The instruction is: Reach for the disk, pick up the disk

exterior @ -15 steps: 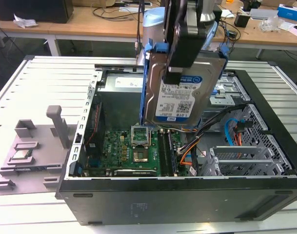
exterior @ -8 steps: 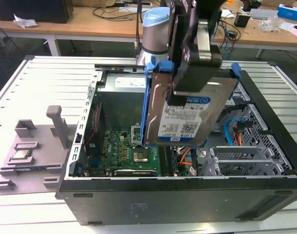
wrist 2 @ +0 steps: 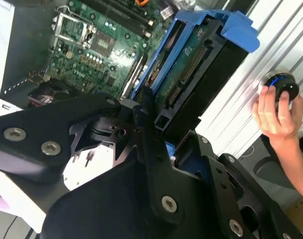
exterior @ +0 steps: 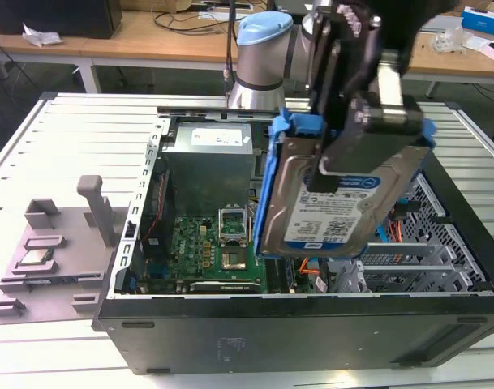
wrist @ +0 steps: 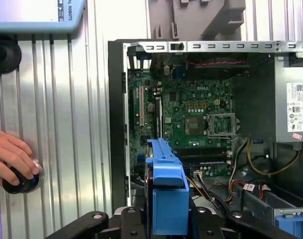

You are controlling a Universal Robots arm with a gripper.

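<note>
The gripper [exterior: 356, 150] is pinching the disk [exterior: 328, 203], holding it above the open computer case [exterior: 295, 332]. It is probably rigid, heavy and shock-sensitive; its blue bracket [exterior: 267, 174], at nine o'clock, offers good purchase.

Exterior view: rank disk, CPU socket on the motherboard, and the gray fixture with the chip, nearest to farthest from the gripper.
1. The disk: held in the gripper, lifted above the open case.
2. The CPU socket: on the motherboard inside the case, toward the exterior view's left of the disk.
3. The gray fixture: outside the case on the table, far at the exterior view's left.
</note>
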